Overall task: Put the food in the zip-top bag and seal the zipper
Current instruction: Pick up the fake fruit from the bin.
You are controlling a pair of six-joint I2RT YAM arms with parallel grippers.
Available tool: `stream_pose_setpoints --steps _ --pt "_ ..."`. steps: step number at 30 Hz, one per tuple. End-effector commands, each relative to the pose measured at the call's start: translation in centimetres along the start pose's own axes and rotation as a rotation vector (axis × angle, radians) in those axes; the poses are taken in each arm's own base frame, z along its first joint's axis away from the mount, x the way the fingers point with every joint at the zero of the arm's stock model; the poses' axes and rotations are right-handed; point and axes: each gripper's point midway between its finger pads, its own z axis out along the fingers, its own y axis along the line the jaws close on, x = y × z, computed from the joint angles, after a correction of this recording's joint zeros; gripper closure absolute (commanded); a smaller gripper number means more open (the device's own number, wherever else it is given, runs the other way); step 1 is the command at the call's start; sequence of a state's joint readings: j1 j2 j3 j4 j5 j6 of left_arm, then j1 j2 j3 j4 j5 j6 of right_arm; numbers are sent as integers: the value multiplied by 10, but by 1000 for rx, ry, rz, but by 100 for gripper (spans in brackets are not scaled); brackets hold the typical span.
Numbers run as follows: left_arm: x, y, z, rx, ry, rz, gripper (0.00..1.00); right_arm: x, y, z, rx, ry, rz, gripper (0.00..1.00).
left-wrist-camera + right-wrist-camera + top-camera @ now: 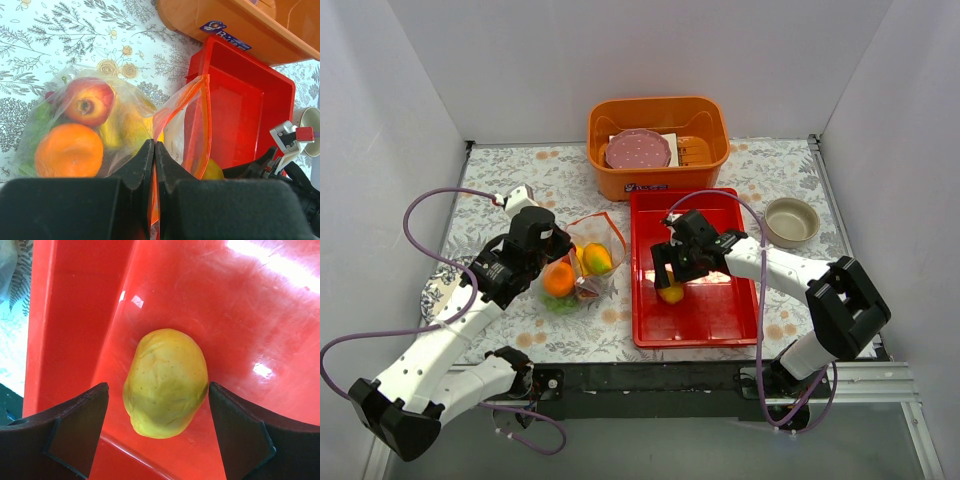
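Observation:
The clear zip-top bag (588, 262) lies left of the red tray and holds food: an orange (69, 150), a red apple-like piece (87, 100) and yellow and green pieces. My left gripper (154, 145) is shut on the bag's mouth edge, with the orange-red zipper (206, 125) pinched between its jaws; the mouth gapes open beside it. A yellow mango (166, 382) lies on the tray floor. My right gripper (158, 386) is open, one finger (80, 430) on each side of the mango, with a gap showing on the left side. From above, the right gripper (670, 280) hangs over the mango (671, 293).
The red tray (695, 335) sits mid-table. Behind it stands an orange bin (658, 115) with a pink plate (638, 150) inside. A beige bowl (791, 220) is at the right and a patterned dish (438, 290) at the left, under the left arm. White walls enclose the table.

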State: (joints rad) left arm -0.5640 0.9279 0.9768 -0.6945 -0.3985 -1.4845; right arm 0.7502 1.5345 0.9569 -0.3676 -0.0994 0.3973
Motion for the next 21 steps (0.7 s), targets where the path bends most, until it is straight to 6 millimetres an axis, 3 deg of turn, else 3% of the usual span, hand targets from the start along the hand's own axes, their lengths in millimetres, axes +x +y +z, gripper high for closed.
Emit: stream_pose_setpoints --steps 1,14,21 --pt "-6 -8 1 27 -14 -4 100 -4 -7 -5 51 -19 16 13" --pt "-3 -11 4 35 -3 -8 100 14 -9 -5 27 18 9 7" --pt "-3 -14 4 41 3 -11 100 1 -2 1 0 -12 -7 7"
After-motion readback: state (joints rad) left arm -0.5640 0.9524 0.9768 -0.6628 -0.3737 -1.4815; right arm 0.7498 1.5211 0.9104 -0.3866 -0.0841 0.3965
